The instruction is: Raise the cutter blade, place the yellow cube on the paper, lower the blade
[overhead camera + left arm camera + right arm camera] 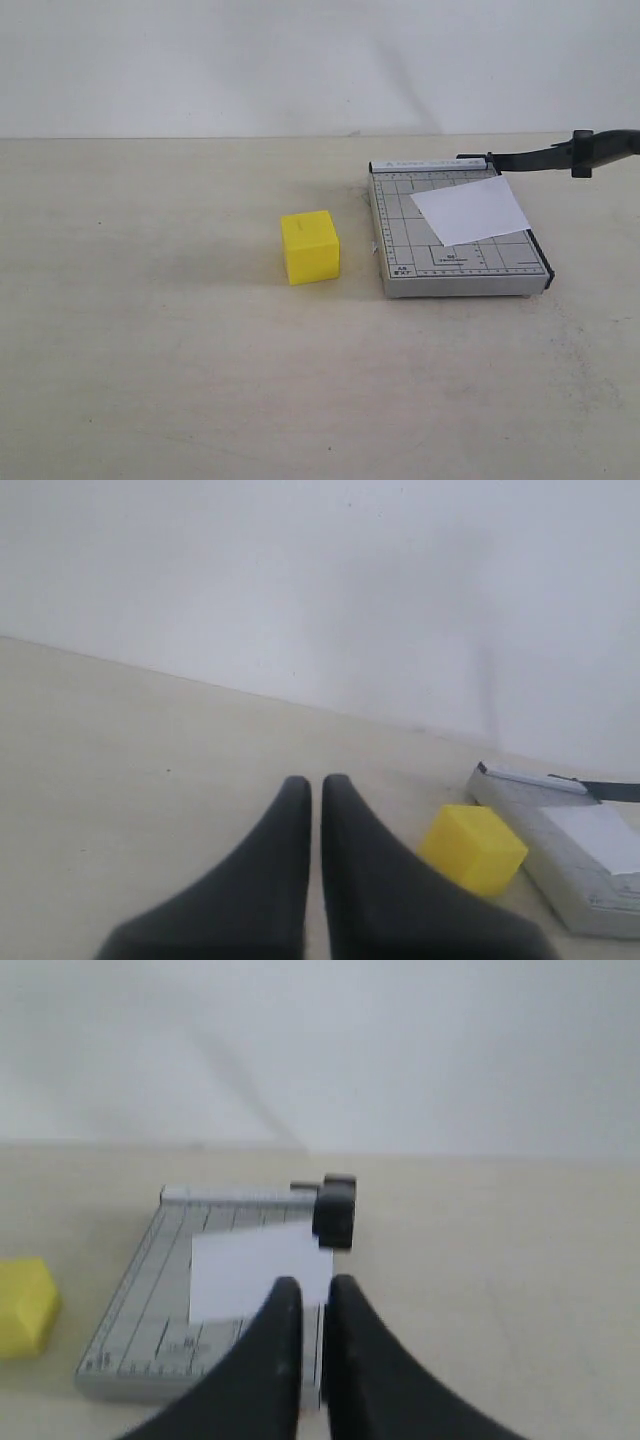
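Note:
The yellow cube (310,247) stands on the table just left of the grey gridded board (400,235). The white paper (470,210) lies askew on the board's right half. The cutter blade (560,153) is lifted off the board, slanting up from its hinge at the back corner, with nothing holding it. Neither gripper shows in the exterior view. The left gripper (316,783) is shut and empty, with the cube (472,847) and the board (560,865) off to one side ahead. The right gripper (316,1285) is shut and empty short of the board, well away from the paper (245,1265); the blade's handle (335,1210) points at it.
A pale beige tabletop (150,350) spreads around the cube and the board, and a plain white wall (250,60) stands behind it. Nothing else is on the table in these views.

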{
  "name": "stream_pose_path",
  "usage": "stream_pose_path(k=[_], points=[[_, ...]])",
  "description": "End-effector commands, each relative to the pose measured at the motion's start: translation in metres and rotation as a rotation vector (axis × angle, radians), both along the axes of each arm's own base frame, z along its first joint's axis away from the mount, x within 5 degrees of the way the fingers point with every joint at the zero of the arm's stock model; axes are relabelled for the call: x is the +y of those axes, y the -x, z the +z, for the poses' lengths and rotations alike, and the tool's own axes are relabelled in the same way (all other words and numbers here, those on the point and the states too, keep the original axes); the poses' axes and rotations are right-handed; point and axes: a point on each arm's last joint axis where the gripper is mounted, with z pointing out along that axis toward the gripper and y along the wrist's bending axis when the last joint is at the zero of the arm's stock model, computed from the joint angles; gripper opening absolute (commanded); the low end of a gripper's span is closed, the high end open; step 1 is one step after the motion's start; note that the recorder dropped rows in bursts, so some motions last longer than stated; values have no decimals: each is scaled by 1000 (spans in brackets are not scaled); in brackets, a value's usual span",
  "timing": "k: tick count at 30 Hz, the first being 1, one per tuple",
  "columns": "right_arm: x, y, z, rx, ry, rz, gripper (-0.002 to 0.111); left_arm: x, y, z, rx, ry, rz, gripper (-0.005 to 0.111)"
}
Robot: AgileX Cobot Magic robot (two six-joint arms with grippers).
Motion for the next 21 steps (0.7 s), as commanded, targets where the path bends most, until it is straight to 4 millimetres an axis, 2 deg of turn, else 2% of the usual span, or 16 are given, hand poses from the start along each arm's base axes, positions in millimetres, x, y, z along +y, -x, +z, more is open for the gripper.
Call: stream_pose_path(k=[1,5,7,9,13,15,18,21], points=[[0,3,-18,213,-50,-23,0,1,0,9,-74,94,14,4],[1,-6,-27,272,-56,-31,0,14,3,32,-332,230,119,4],[2,-11,-33,313,-52,-33,0,18,6,39,-420,243,155,4],[2,-16,-40,358,-46,-35,0,14,4,37,-345,239,118,4],[3,-27,-56,452,-42,-43,0,-3,-5,49,-30,166,-19,4],[4,-32,-64,490,-39,-46,0,-6,-18,65,50,134,-39,4],[4,-38,-73,534,-33,-49,0,-16,-43,103,95,128,-101,4],[5,-46,-79,528,-33,-52,0,-37,-67,129,119,-36,-275,4]])
